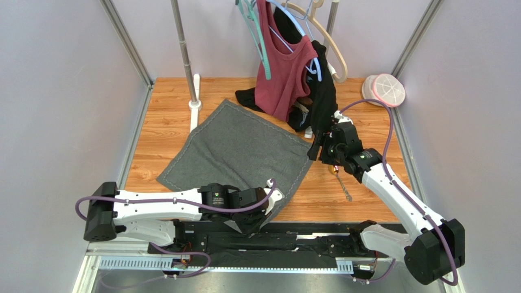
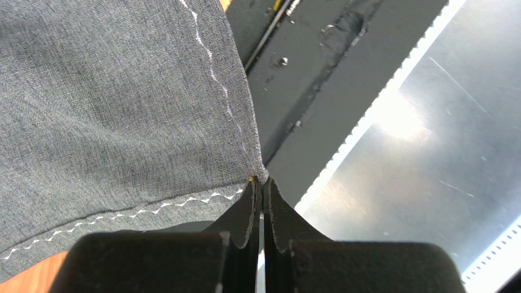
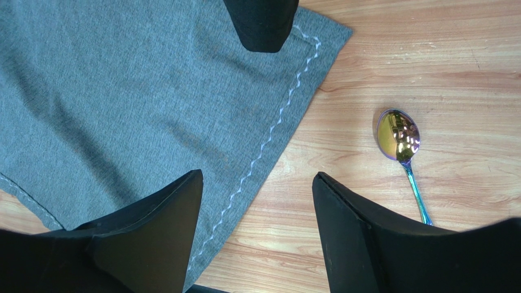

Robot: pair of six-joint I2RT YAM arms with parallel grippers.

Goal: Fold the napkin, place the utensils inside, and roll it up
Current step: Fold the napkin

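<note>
The dark grey napkin point(image 1: 238, 149) lies spread flat on the wooden table, turned like a diamond. My left gripper point(image 1: 262, 215) is at its near corner, shut on that corner; in the left wrist view the fingertips point(image 2: 252, 198) pinch the stitched corner of the napkin point(image 2: 110, 104). My right gripper point(image 1: 319, 149) hovers open over the napkin's right corner point(image 3: 140, 91), with nothing between its fingers point(image 3: 177, 207). The spoon point(image 3: 400, 143) lies on bare wood just right of the napkin, gold bowl away from me; in the top view the spoon point(image 1: 343, 187) sits under the right arm.
Maroon and black garments point(image 1: 287, 67) hang on hangers at the back, the black one draping onto the wood behind the napkin. A metal pole point(image 1: 186, 55) stands at back left. A pink-white lidded container point(image 1: 385, 90) sits at back right. A black rail point(image 1: 306, 241) runs along the near edge.
</note>
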